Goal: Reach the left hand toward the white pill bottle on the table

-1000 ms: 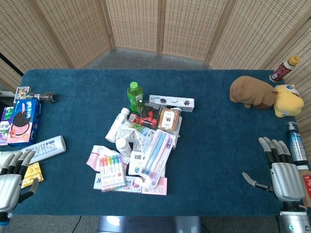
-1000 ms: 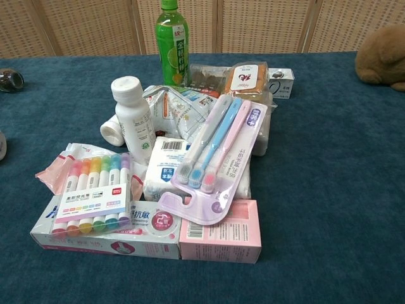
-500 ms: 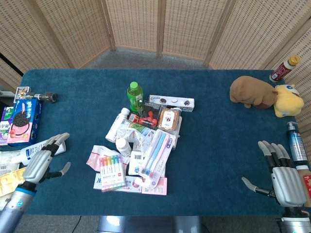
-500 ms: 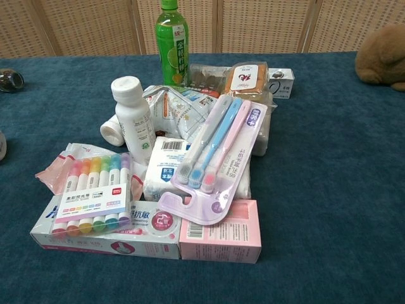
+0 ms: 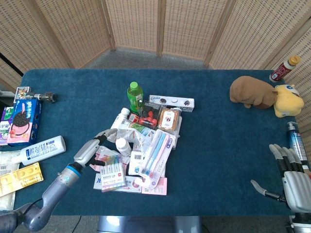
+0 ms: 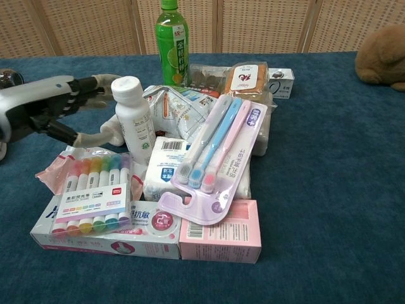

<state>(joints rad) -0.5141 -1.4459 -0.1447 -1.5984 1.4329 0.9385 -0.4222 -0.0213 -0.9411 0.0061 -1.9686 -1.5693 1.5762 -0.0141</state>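
The white pill bottle (image 6: pixel 134 119) stands upright at the left of the pile, beside the marker pack (image 6: pixel 95 193). The left hand (image 6: pixel 47 109) is just beside it, fingers spread, holding nothing. The right hand (image 5: pixel 294 177) is open, far away. The bottle's label is too small to read.

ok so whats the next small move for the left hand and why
Probably ease the left hand a little further toward the upright white pill bottle: its fingers are spread beside the bottle, but none visibly closes on it yet.
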